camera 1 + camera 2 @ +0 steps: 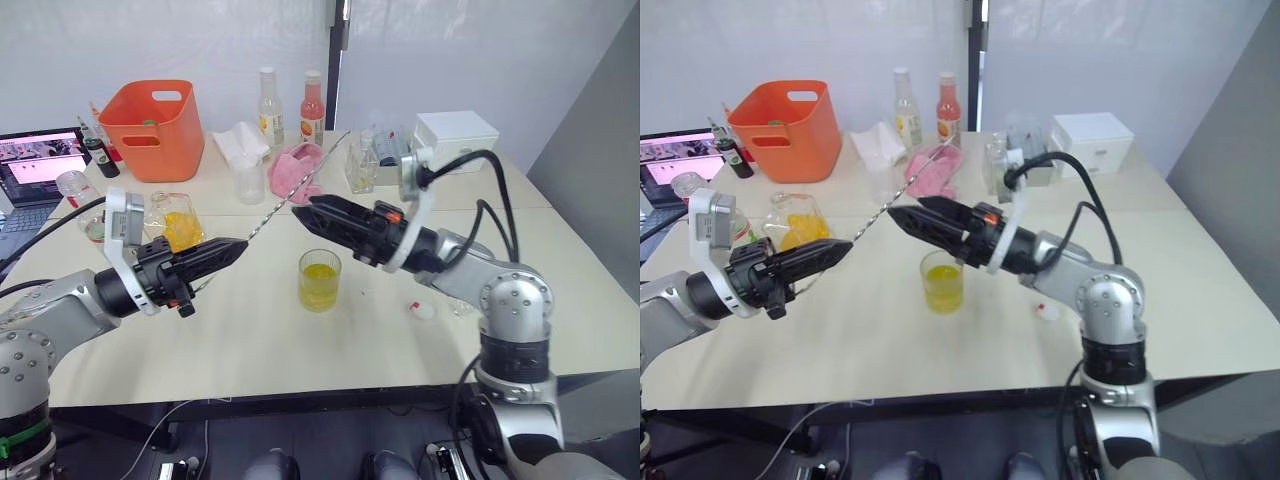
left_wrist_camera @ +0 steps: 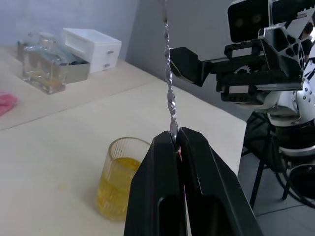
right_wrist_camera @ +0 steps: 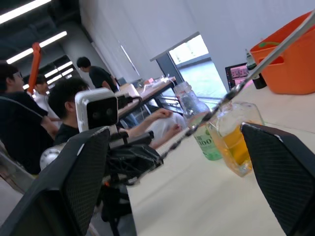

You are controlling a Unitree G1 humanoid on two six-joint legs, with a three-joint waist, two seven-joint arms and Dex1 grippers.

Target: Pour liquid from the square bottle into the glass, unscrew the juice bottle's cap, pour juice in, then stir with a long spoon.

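My left gripper (image 1: 238,246) is shut on the lower end of the long spoon (image 1: 300,183), whose thin twisted shaft slants up and away toward the back of the table. The glass (image 1: 320,280) stands between my arms, partly full of yellow liquid. My right gripper (image 1: 305,208) hovers open above and behind the glass, close beside the spoon's shaft. Behind my left gripper sits the square bottle (image 1: 180,224) with orange liquid. The juice bottle (image 3: 206,140) with its green label stands next to it. A small white cap (image 1: 423,310) lies on the table under my right forearm.
An orange basket (image 1: 152,125), two tall slim bottles (image 1: 268,105), a pink cloth (image 1: 297,168), a measuring cup (image 1: 250,182), a small square bottle (image 1: 360,165) and a white box (image 1: 455,135) line the back. A laptop (image 1: 35,165) sits far left. Several people (image 3: 64,113) sit off to the side.
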